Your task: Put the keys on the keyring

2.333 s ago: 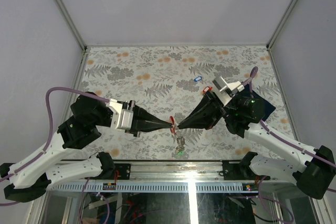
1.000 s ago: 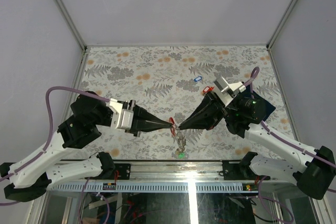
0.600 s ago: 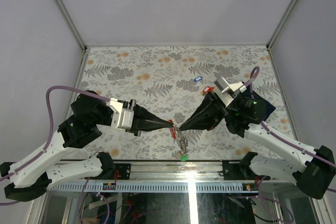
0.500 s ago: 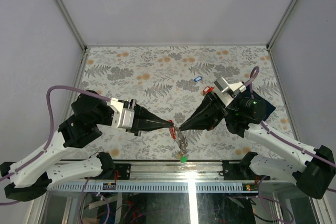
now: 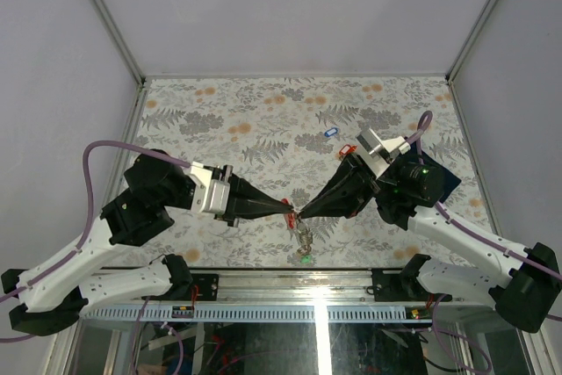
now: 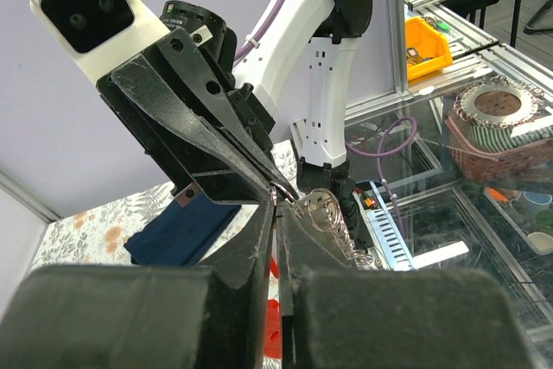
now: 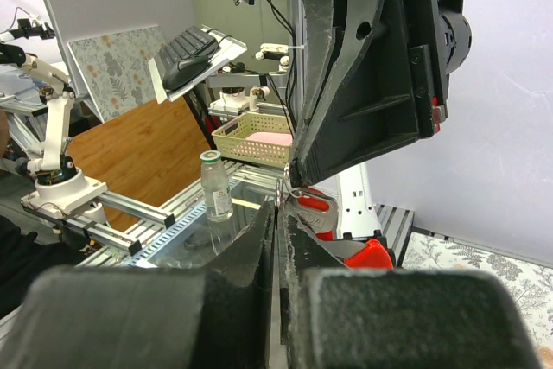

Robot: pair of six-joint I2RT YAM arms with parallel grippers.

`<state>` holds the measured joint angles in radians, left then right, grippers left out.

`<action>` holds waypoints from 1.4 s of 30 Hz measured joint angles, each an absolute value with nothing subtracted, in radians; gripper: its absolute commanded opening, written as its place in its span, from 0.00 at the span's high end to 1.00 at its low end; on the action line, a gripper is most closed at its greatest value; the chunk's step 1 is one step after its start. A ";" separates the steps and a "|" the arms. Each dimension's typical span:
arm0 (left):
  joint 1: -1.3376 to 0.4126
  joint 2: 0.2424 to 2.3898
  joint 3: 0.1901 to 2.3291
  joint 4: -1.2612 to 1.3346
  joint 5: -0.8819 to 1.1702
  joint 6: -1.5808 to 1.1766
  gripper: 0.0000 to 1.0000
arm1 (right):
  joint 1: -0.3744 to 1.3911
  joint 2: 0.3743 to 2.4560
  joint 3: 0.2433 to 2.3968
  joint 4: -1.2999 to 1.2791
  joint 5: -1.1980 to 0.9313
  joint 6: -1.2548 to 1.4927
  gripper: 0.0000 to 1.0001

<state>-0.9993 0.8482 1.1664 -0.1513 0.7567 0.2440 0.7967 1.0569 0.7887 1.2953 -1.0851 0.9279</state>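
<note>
Both grippers meet tip to tip above the table's near middle. My left gripper [image 5: 287, 209] [image 6: 276, 206] is shut on a key with a red tag [image 6: 275, 321] [image 7: 316, 202]. My right gripper [image 5: 299, 212] [image 7: 278, 211] is shut on the silvery keyring [image 6: 325, 210] [image 7: 290, 186], right at the key's tip. From the ring a short chain hangs down with a green-tagged key [image 5: 303, 256] at its end. A blue-tagged key [image 5: 330, 133] lies on the floral table further back. Another red tag [image 5: 347, 150] shows beside the right arm's wrist.
A dark navy folded cloth [image 5: 448, 183] [image 6: 177, 231] lies under the right arm at the right side of the floral mat [image 5: 228, 120]. The table's metal front rail [image 5: 290, 280] runs just below the hanging chain.
The left arm's wrist and elbow have shifted slightly right and back while its tip stayed at the ring. The hanging green tag swung a little. The right arm is unmoved.
</note>
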 measured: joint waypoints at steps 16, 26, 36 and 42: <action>-0.999 0.847 1.166 -0.152 0.792 0.244 1.00 | 0.797 1.057 0.789 1.293 -1.082 0.927 1.00; -0.999 0.843 1.175 -0.154 0.815 0.244 1.00 | 0.797 1.057 0.789 1.297 -1.074 0.928 1.00; -0.998 0.855 1.184 -0.163 0.833 0.244 1.00 | 0.797 1.056 0.789 1.301 -1.067 0.928 1.00; -0.998 0.868 1.196 -0.181 0.839 0.244 1.00 | 0.797 1.055 0.789 1.301 -1.066 0.928 1.00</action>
